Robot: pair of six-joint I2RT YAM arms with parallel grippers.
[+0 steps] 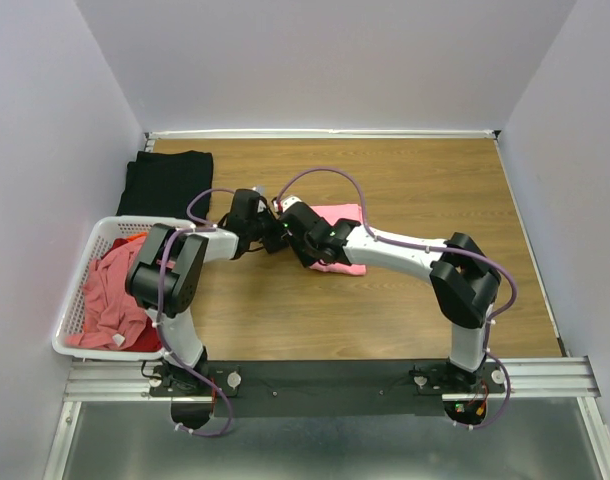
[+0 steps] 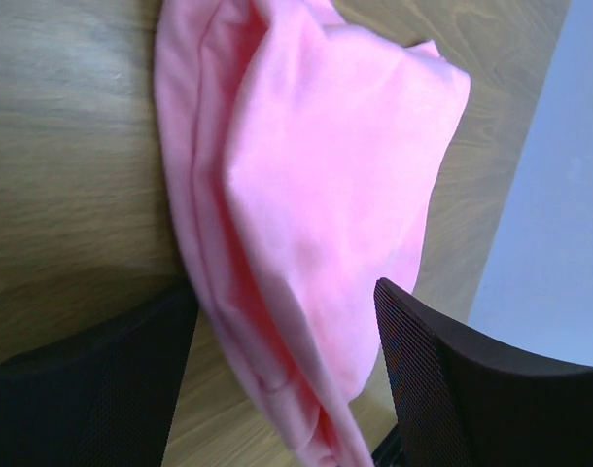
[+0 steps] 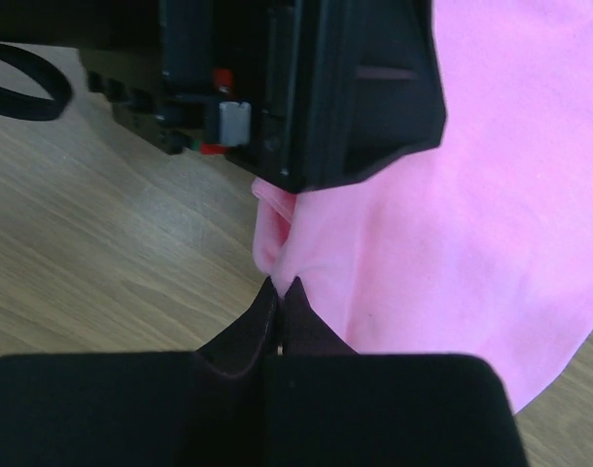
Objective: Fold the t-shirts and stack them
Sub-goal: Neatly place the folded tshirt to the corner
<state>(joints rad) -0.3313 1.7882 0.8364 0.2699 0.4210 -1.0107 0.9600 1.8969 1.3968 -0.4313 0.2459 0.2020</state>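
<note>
One pink t-shirt (image 2: 316, 195) — left claw (image 2: 282, 302) spread wide astride it, right claw (image 3: 280, 289) closed tight at its edge.

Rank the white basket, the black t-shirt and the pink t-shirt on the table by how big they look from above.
1. white basket
2. black t-shirt
3. pink t-shirt, though the arms hide part of it

— What do you look like from above?
— My left arm (image 1: 175, 275) and right arm (image 1: 410, 250) are white links with bulky black joints, and lilac cables (image 1: 325, 172) loop along each.
— And your jaws?
— Black, with mesh-textured faces.
</note>
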